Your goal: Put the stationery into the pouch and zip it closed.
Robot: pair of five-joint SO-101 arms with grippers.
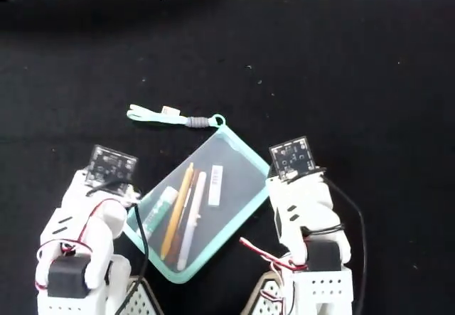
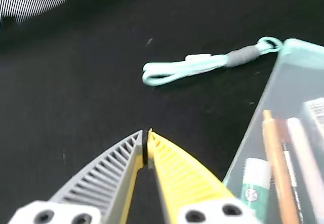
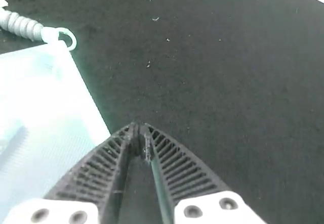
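A translucent pouch with mint-green edging (image 1: 234,180) lies tilted on the black table between the two arms. Inside it I see an orange pencil (image 1: 177,212), a white pen (image 1: 190,221), a glue stick (image 1: 159,208) and a small white eraser (image 1: 215,185). A mint wrist strap (image 1: 160,116) runs from the pouch's far corner. My left gripper (image 2: 147,135) is shut and holds nothing, just beside the pouch (image 2: 298,87), near the strap (image 2: 192,66). My right gripper (image 3: 137,132) is shut with nothing in it, at the pouch's other edge (image 3: 45,118).
The black table (image 1: 341,73) stretches far behind the pouch and to both sides. Both arm bases stand at the near edge, left (image 1: 78,258) and right (image 1: 313,244). Cables and equipment show past the table's far edge.
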